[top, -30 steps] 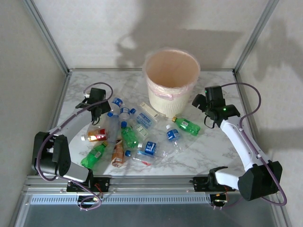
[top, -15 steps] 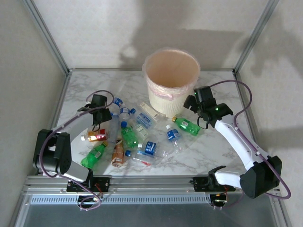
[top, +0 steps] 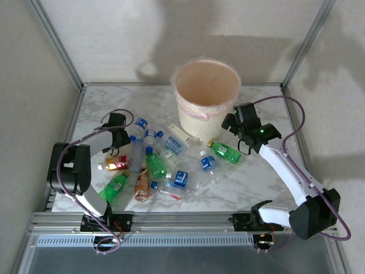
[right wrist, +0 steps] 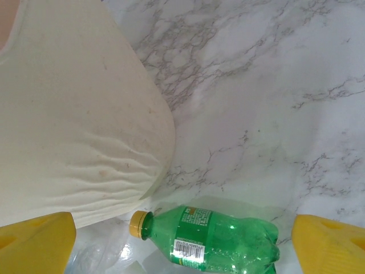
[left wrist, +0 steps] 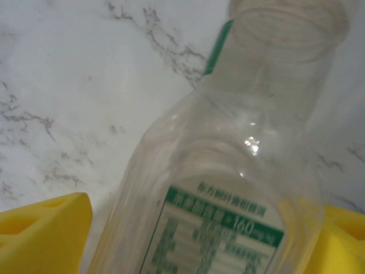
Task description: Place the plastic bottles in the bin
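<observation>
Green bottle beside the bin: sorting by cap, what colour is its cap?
Yellow cap; best in the right wrist view.

You are looking down on a white desk (top: 131,94) veined in grey like marble, and it is forming the floor of a small booth. Plain pale walls are closing it in: a back wall (top: 114,34), a left wall (top: 28,103) and a right wall (top: 336,85). A slim metal left post (top: 55,43) and right post (top: 308,41) are rising from the desk's far corners, leaning outward toward the top of the view. Soft grey shadows (top: 251,48) are falling across the back wall. Along the near edge a silver rail (top: 182,219) is running from side to side, with a ribbed strip (top: 182,241) lying just below it. In the wrist views the veined desk (left wrist: 68,85) (right wrist: 274,68) is showing close up.
</observation>
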Available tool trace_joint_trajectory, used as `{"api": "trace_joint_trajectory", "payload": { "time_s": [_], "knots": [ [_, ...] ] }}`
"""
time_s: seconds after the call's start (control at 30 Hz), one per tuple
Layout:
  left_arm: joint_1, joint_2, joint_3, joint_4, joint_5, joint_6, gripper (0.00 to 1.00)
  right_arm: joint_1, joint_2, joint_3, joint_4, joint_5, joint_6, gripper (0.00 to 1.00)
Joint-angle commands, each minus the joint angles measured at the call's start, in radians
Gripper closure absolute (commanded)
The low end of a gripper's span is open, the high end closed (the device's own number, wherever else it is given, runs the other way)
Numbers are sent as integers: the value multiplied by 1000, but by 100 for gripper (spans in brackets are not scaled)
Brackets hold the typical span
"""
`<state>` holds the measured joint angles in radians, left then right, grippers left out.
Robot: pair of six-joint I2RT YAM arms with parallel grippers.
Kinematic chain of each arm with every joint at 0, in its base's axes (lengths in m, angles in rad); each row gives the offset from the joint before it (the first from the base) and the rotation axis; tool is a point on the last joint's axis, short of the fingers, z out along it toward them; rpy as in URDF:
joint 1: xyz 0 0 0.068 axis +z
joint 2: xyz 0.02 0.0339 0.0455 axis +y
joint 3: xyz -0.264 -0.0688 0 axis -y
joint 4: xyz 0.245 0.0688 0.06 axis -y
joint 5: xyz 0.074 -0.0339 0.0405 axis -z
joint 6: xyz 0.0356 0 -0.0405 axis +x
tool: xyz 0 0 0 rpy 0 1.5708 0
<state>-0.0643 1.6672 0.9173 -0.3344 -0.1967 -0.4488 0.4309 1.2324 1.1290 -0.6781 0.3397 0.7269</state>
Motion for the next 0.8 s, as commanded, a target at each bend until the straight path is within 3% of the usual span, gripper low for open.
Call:
{"api": "trace_joint_trajectory", "payload": {
  "time_s": [0.0,0.4,0.77],
  "knots": [
    [12,26,42,13,16,-13,21,11,-19,12,-23,1,21,4],
    [12,28,63,9,2,-11,37,9,-39,6,-17,-24,39,7],
    [-15,-129,173,-86,37,-47,41,10,-94,18,3,-32,33,8]
  ]
}}
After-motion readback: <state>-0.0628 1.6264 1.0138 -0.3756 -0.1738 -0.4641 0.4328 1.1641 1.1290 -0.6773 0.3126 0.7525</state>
